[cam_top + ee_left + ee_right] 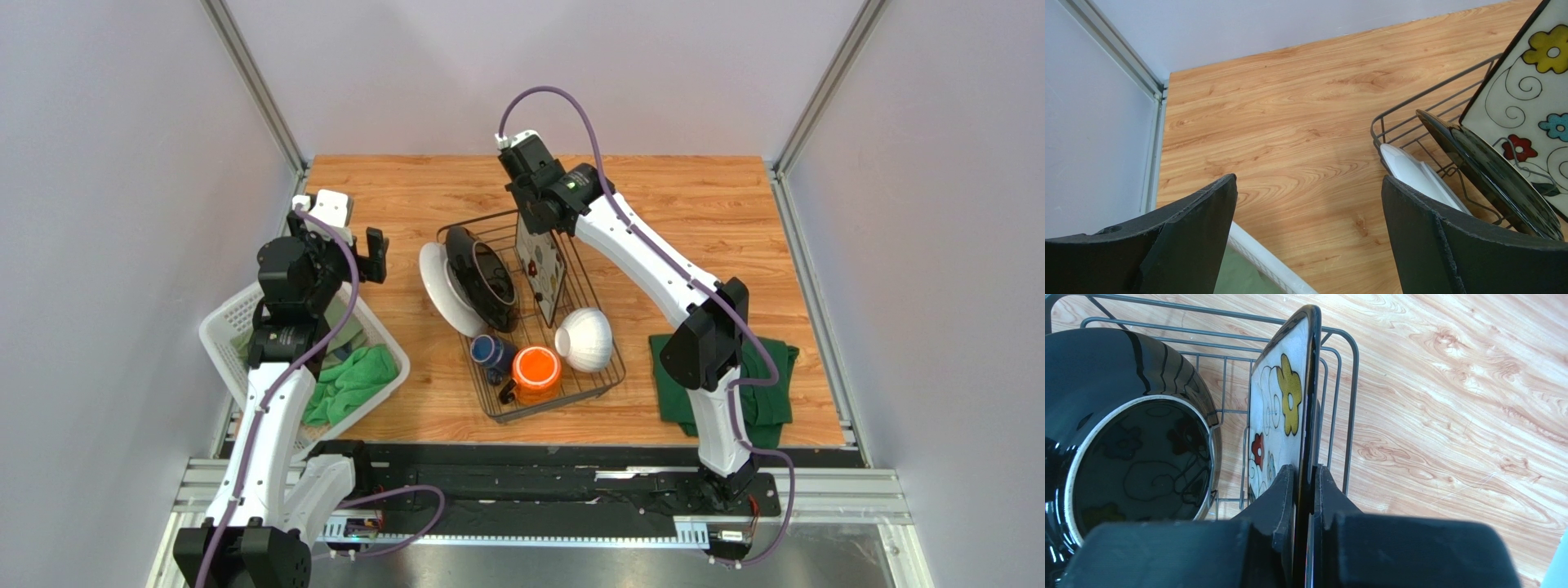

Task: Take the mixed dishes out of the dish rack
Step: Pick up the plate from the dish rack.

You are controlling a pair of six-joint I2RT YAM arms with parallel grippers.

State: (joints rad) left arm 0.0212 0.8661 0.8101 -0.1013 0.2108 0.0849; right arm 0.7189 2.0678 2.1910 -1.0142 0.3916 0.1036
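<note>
**Right tool clamped on the floral plate in the rack**

The black wire dish rack (583, 288) sits at the centre of the top view on the wooden surface (687, 196). The right tool (1306, 478) is closed on the edge of the square floral plate (1281, 404), which stands on edge in the rack's upper part. The wrist view shows one finger pressed to each face.

Left of it lean a dark glossy plate (481, 276) and a round white plate (437, 288). At the rack's lower end are a dark blue mug (492, 353), an orange mug (536, 368) and a white ribbed bowl (585, 337).

The left tool (1309, 214) hovers in the upper left with its jaws wide apart, holding nothing. Just below it is a white basket (227, 337) holding a green cloth (356, 374).
</note>
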